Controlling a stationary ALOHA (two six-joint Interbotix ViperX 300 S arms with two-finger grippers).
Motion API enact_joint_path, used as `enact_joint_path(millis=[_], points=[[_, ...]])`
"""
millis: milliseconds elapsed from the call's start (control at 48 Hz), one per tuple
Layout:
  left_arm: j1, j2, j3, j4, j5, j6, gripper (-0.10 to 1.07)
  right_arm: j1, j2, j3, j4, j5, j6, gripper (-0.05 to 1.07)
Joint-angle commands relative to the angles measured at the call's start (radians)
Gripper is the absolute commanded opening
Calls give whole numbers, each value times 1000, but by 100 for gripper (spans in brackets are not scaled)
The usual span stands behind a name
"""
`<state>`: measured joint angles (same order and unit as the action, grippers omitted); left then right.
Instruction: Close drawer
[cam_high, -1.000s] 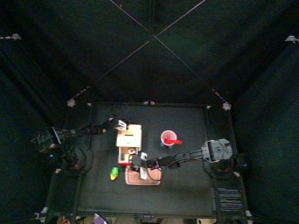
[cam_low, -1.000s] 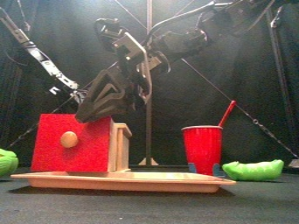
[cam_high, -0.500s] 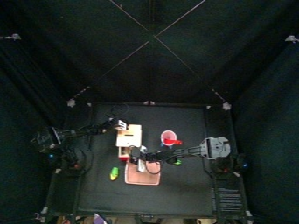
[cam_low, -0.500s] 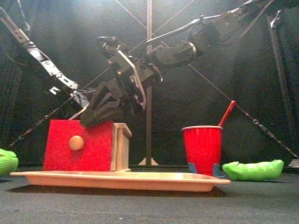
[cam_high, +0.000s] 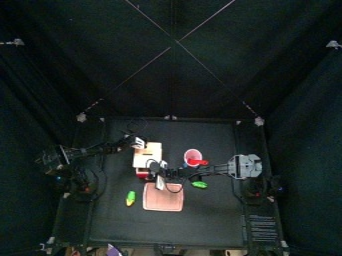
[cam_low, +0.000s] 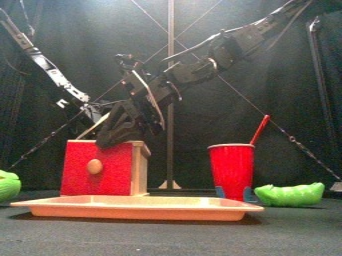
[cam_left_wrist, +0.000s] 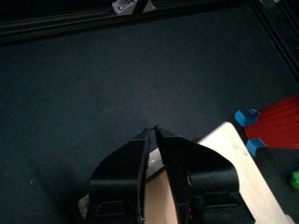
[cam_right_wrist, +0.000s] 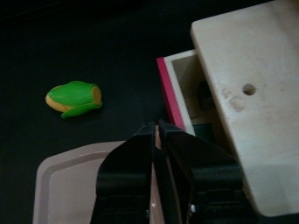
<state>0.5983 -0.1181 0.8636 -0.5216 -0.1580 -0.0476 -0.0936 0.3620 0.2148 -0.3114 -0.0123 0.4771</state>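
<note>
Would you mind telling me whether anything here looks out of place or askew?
Only one thing: the drawer is not fully shut. In the right wrist view its red front stands a little out from the cream cabinet. The red cup stands upright, and nothing looks spilled or damaged.

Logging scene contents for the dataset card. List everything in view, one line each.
drawer: 1, cream box with red front and tan knob, left-centre of table, just behind the tray, red front close to the box
tray: 1, flat, pink-tan, at the table's front
cup: 1, red, with a red straw, right of the drawer
blue item: 1, at the cup's base, kind unclear
green items: 2 seen from the front, one at far left, one at far right
table: 1, black, inside black curtains
left gripper: 1, black, jaws shut, at the drawer's back
right gripper: 1, black, jaws shut, at the drawer's front
</note>
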Motion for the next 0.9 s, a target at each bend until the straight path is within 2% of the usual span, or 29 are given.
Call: enact_joint_path(millis=[0,292,604,771,875], points=[[2,-17,-14,3,-2,0,59,-40,-21,-26,2,-5,-2,56],[-2,-38,-11,3,-5,0,59,-75,-21,-28,3,-5,0,56],[0,-75,2,3,-14,3,59,-67,-21,-43,-3,-5,-2,56],[2,-132,29,8,-61,3,59,-49,-37,-46,-11,-5,-2,56],[-6,-198,64,29,-112,3,59,-31,-54,-40,-9,-3,-2,56]])
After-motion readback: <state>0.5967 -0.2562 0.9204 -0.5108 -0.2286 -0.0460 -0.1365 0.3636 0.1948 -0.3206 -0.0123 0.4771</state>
